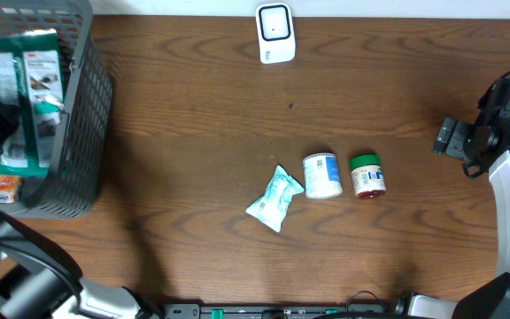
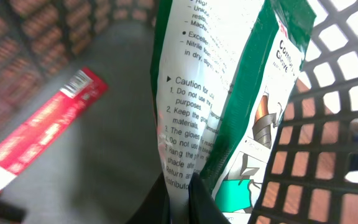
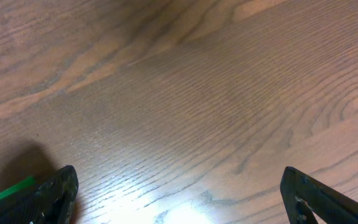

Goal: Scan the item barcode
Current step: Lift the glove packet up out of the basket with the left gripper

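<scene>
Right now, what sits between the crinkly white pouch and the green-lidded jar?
A white tub with a blue label sits on the table between the pouch and the jar. The overhead view shows it.

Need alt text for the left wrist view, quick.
The left fingers pinch the lower edge of a green-and-white glove packet inside the grey mesh basket. A red packet lies on the basket floor to the left.

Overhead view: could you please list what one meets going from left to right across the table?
Grey mesh plastic basket holding a green-and-white glove packet → pale teal crinkled pouch → white round tub with blue label → green-lidded jar with white label → black right gripper.
</scene>
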You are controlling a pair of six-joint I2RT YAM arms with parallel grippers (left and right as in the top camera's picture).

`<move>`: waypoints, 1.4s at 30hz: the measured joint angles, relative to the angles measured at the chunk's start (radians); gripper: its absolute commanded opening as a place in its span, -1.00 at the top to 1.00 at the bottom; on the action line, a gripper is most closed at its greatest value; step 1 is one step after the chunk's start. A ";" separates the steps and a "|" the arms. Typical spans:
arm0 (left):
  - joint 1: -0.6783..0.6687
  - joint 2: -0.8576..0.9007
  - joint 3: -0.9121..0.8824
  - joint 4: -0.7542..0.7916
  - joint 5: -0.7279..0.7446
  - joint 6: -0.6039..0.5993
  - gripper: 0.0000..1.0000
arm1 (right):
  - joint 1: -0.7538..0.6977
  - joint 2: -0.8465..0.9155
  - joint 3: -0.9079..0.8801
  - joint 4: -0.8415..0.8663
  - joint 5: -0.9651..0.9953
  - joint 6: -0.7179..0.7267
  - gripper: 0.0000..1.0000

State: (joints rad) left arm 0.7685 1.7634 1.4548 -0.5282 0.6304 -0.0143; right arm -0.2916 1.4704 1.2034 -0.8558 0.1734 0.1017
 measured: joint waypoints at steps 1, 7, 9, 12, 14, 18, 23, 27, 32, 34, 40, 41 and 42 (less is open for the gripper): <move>0.000 -0.017 0.000 0.002 -0.014 -0.013 0.86 | 0.000 0.000 0.000 0.000 0.000 0.000 -0.98; 0.000 -0.121 0.000 0.016 -0.107 -0.082 0.86 | 0.000 0.000 0.000 0.000 0.000 0.000 -0.98; 0.000 -0.170 0.000 0.040 -0.118 -0.115 0.86 | 0.000 0.000 0.000 0.000 0.000 0.000 -0.99; 0.000 -0.234 0.000 0.051 -0.124 -0.134 0.86 | 0.000 0.000 0.000 0.000 0.000 0.000 -0.99; 0.000 -0.285 0.000 0.055 -0.126 -0.150 0.88 | 0.000 0.000 0.000 0.000 0.000 0.000 -0.99; 0.000 -0.414 0.000 0.057 -0.127 -0.201 0.86 | 0.000 0.000 0.000 0.000 0.000 0.000 -0.98; 0.000 -0.521 0.000 0.057 -0.066 -0.264 0.86 | 0.000 0.000 0.000 0.000 0.000 0.000 -0.99; 0.000 -0.589 0.000 0.030 0.037 -0.305 0.85 | 0.000 0.000 0.000 0.000 0.000 0.000 -0.99; -0.047 -0.641 0.000 -0.108 0.140 -0.326 0.85 | 0.000 0.000 0.000 0.000 0.000 0.000 -0.98; -0.076 -0.642 0.000 -0.142 0.151 -0.322 0.86 | 0.000 0.000 0.000 0.000 0.000 0.000 -0.98; -0.162 -0.642 0.000 -0.264 0.136 -0.275 0.86 | 0.000 0.000 0.000 0.000 0.000 0.000 -0.99; -0.168 -0.642 0.000 -0.279 0.121 -0.267 0.85 | 0.000 0.000 0.000 0.000 0.000 0.000 -0.99; -0.173 -0.642 0.000 -0.294 0.105 -0.257 0.85 | 0.000 0.000 0.000 0.000 0.000 0.000 -0.98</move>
State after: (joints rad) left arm 0.5957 1.1210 1.4548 -0.8227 0.7349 -0.2718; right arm -0.2916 1.4704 1.2034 -0.8558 0.1734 0.1017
